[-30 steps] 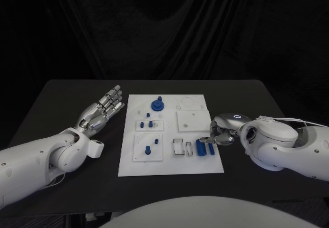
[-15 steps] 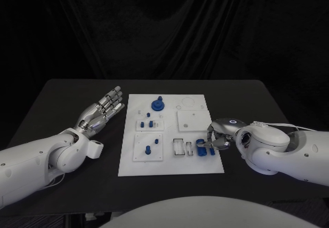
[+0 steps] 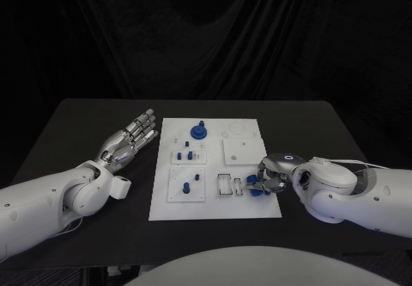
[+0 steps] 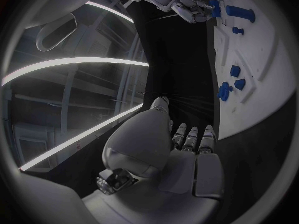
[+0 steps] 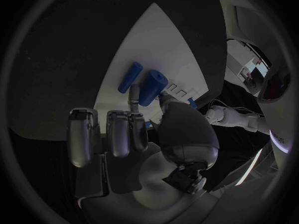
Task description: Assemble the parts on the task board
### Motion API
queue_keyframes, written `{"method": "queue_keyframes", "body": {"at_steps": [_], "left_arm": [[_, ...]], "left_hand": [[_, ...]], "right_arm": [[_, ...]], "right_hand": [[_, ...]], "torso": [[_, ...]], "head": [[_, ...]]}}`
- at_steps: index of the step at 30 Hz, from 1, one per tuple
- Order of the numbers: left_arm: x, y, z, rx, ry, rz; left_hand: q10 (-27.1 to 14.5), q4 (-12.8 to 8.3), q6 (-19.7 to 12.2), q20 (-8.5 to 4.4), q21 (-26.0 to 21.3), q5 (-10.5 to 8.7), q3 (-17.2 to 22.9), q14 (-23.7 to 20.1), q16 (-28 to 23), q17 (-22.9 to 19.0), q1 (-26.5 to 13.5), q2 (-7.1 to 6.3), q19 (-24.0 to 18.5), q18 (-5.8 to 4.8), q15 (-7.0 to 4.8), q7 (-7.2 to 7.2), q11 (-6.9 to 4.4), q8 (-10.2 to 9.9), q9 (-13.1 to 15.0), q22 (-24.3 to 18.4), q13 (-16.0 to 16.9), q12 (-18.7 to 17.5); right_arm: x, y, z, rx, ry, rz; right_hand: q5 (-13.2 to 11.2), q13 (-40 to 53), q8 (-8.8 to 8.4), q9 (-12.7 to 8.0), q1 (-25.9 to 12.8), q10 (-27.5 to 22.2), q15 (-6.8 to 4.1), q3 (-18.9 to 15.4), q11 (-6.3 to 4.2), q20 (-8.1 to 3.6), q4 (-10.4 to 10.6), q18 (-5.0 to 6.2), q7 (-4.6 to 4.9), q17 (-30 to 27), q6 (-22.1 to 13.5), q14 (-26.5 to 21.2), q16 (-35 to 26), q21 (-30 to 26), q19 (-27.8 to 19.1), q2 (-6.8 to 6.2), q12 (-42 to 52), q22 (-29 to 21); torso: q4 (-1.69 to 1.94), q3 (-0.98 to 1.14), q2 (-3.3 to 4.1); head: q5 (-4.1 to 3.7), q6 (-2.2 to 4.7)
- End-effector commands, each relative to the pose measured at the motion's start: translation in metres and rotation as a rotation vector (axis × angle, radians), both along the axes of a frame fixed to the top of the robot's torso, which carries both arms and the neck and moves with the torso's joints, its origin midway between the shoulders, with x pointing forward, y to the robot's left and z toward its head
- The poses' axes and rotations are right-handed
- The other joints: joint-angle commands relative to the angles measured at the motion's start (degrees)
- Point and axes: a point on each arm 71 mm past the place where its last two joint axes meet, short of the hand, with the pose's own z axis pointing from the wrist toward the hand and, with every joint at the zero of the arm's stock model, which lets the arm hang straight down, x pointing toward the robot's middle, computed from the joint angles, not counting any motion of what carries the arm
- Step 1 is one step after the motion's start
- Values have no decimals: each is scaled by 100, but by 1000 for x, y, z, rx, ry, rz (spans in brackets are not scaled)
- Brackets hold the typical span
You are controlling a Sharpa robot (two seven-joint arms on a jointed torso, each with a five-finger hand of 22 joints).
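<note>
Board: white task board (image 3: 215,205) lies flat in the middle of the black worktop (image 3: 77,128).
Right hand: right hand (image 3: 268,179) sits over the board's near right corner, fingers pinching a blue cylinder (image 5: 152,86); a second blue cylinder (image 5: 129,77) lies just beside it on the board.
Left hand: left hand (image 3: 128,138) hovers beside the board's left edge, fingers spread, holding nothing.
Other parts: blue knob (image 3: 198,130) stands near the far edge; small blue pegs (image 3: 184,156) stand in the left-hand plates.
</note>
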Motion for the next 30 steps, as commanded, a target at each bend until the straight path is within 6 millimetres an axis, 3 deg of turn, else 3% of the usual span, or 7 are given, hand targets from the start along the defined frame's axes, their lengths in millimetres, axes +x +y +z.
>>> {"method": "queue_keyframes", "body": {"at_steps": [1, 13, 20, 22, 25, 28, 30], "left_arm": [[-1, -2, 3, -41, -38, -14], [-2, -2, 2, -37, -26, -20], [-2, -2, 1, -36, -19, -23], [-2, -2, 0, -35, -17, -24], [-2, -2, 0, -34, -13, -25], [-2, -2, 0, -33, -10, -26], [-2, -1, -1, -32, -8, -26]], "left_hand": [[11, -2, 7, 35, -13, 36, 47, -2, -21, -6, 86, -3, 3, 100, 55, 72, 52, -14, 9, 9, 2, 17], [14, -39, 105, 63, -12, 59, 104, -2, -21, -6, 140, -27, 7, 99, 86, 208, 117, 3, 23, 9, 6, 39], [17, -55, 160, 69, -11, 78, 127, -2, -21, -6, 156, -36, 8, 97, 94, 268, 141, 13, 31, 9, 8, 51], [17, -55, 160, 69, -11, 78, 127, -2, -21, -6, 156, -36, 8, 97, 94, 268, 141, 13, 31, 9, 8, 51], [19, -61, 183, 74, -11, 79, 138, -2, -21, -6, 161, -40, 9, 95, 100, 299, 158, 17, 34, 11, 9, 63], [21, -63, 187, 76, -11, 77, 142, -2, -21, -6, 162, -41, 9, 94, 105, 310, 165, 18, 34, 10, 10, 68], [21, -63, 184, 78, -10, 76, 143, -2, -21, -6, 162, -43, 10, 93, 108, 317, 170, 17, 34, 13, 10, 68]], "right_arm": [[0, 1, -2, -2, -8, 4], [1, 6, -8, -5, 7, 27], [1, 10, -14, -12, 28, 40], [1, 10, -16, -13, 33, 39], [1, 11, -17, -5, 43, 34], [1, 11, -18, 11, 48, 27], [1, 12, -17, 32, 46, 21]], "right_hand": [[-21, 1509, -41, 17, 52, 596, -30, 67, -46, -40, -16, -21, 0, 944, 35, 483, -31, -38, 413, 50, 15, 1361], [220, 1509, -241, 53, 398, 596, -13, 151, -19, -26, -62, -17, 35, 908, -1, 476, -42, -46, 398, 47, 15, 1355], [1016, 1509, -716, -101, 703, 596, 53, 218, 52, 36, -165, -11, 115, 857, 28, 466, -56, -63, 381, 23, 15, 1345], [1046, 1509, -739, -108, 712, 596, 57, 220, 55, 39, -171, -8, 119, 850, 26, 465, -60, -71, 377, 18, 15, 1342], [1604, 1509, -890, -145, 919, 596, 80, 320, 67, 60, -316, -5, 135, 827, 20, 459, -67, -82, 369, -11, 15, 1337], [1838, 1509, -954, -153, 1002, 596, 85, 381, 70, 69, -392, -4, 138, 820, 40, 458, -68, -83, 368, -26, 15, 1336], [2216, 1509, -1010, -149, 1153, 596, 83, 502, 63, 70, -525, -3, 131, 815, 55, 457, -67, -86, 365, -29, 15, 1335]], "torso": [[0, 2, -7], [-7, 6, -11], [-4, 7, -11], [-5, 7, -9], [-6, 9, -6], [-3, 9, -5], [-5, 9, -5]], "head": [[4, -1], [34, -1], [33, -1], [44, -1], [64, -1], [61, -1], [70, -1]]}}
